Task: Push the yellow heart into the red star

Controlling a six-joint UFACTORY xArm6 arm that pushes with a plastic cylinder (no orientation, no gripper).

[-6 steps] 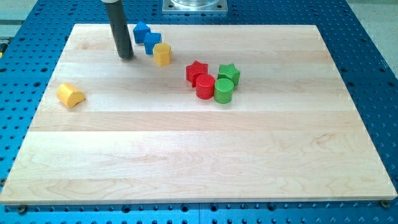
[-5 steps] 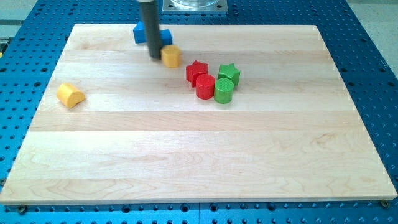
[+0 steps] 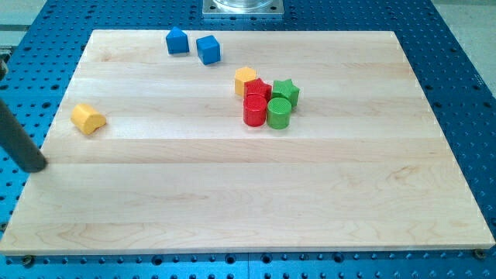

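The yellow heart [image 3: 87, 118] lies near the view's left edge of the wooden board [image 3: 232, 201], far from the red star [image 3: 259, 87]. The red star sits in a cluster right of centre near the view's top. A second yellow block [image 3: 245, 80], roughly hexagonal, touches the star's upper left side. My tip [image 3: 34, 166] is at the board's left edge, below and left of the yellow heart and apart from it.
A red cylinder [image 3: 255, 109], a green star [image 3: 285, 91] and a green cylinder [image 3: 279, 113] are packed against the red star. Two blue blocks [image 3: 177, 40] [image 3: 208, 49] sit near the view's top edge. A blue perforated table [image 3: 465, 93] surrounds the board.
The rod moved from beside the blue blocks at the top to the left edge. The second yellow block slid right, against the red star. The yellow heart has not moved.
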